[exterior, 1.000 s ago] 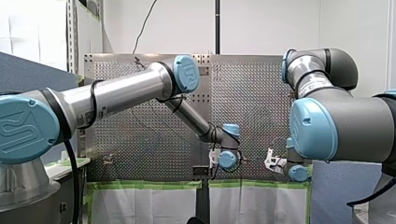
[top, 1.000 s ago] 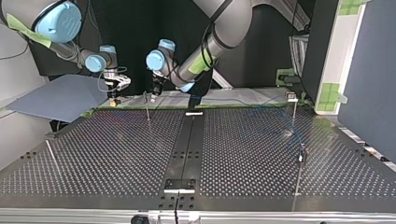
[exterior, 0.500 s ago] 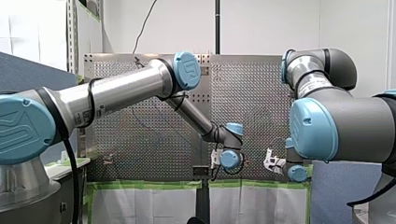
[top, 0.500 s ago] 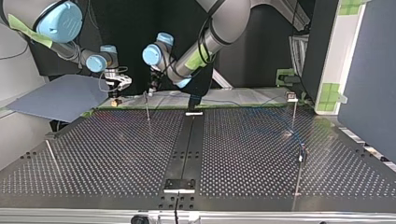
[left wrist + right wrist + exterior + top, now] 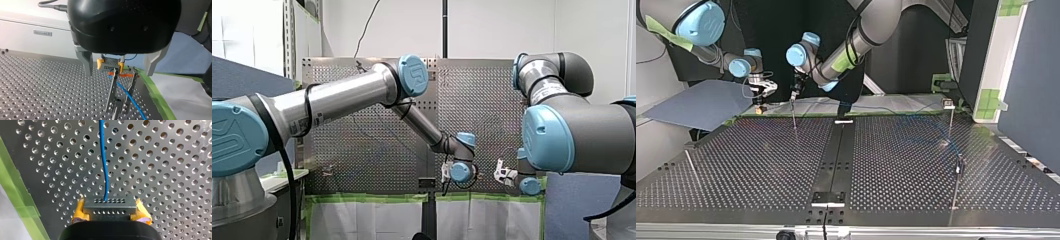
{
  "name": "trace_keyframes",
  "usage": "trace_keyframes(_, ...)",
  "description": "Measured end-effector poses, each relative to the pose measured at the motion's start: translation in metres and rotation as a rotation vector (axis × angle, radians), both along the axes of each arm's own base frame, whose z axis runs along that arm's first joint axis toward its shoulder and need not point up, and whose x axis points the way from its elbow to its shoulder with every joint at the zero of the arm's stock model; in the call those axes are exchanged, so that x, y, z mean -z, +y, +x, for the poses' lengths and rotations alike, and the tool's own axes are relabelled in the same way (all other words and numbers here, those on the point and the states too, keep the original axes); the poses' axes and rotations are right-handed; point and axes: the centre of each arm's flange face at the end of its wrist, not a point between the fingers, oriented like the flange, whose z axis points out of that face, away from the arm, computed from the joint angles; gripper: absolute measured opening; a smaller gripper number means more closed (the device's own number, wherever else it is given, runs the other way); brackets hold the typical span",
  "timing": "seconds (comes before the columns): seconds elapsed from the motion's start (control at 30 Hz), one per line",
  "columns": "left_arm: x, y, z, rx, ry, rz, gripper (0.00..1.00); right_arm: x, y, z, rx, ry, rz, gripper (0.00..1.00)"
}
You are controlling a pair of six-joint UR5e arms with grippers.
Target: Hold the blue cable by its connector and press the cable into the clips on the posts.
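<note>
1. Changed in the last second: left gripper (image 5: 118, 73) carried toward the top view's left. Previously just beside the post (image 5: 113, 93) at the desk's (image 5: 761, 165) far edge in that view, now directly over it. Seen in the front view as a small drift toward the right gripper (image 5: 110, 209).
2. Left gripper, state: metal fingers (image 5: 87, 63) spread wide, holding nothing, one on either side of the post top and its orange clip (image 5: 123, 74).
3. Right gripper, state: no shift across the same second. Yellow pads (image 5: 79, 208) closed on the grey connector (image 5: 110, 203), low over the desk beside the green tape (image 5: 15, 195).
4. Blue cable (image 5: 103, 157), location: leaves the connector's front face and runs straight ahead over the perforated desk. In the left wrist view, passes close by the clip at the post top, then slopes down and away toward the desk. Seated in the clip or merely beside it: cannot tell.
5. Bearing on the task: holding half done, with the connector gripped and the cable drawn out from it. Pressing half apparently about to start at this first post, judged from the open fingers lined up over the clip.
6. Likely need for the next move: a descent onto the cable at the clip, not onto the post. Risk: cable slipping aside of the clip mouth if slack.
7. Outstanding: other posts (image 5: 951, 120) stand well apart across the desk; cable at them too faint to read.
</note>
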Motion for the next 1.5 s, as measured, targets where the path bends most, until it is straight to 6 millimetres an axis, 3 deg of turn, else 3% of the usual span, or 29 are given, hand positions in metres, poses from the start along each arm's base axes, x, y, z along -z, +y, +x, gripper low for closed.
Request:
trace_keyframes(0.37,0.020,-0.001,-0.003,0.001,0.006,-0.018,1.00,0.001,0.001,0.001,-0.002,-0.003,0.002,0.00)
trace_keyframes(0.9,0.020,-0.003,-0.003,-0.007,0.002,-0.023,1.00,0.002,0.002,0.003,-0.004,-0.017,0.008,0.00)
trace_keyframes(1.5,0.013,0.000,-0.019,-0.026,0.016,0.057,1.00,0.003,0.002,0.003,-0.005,-0.039,0.017,0.00)
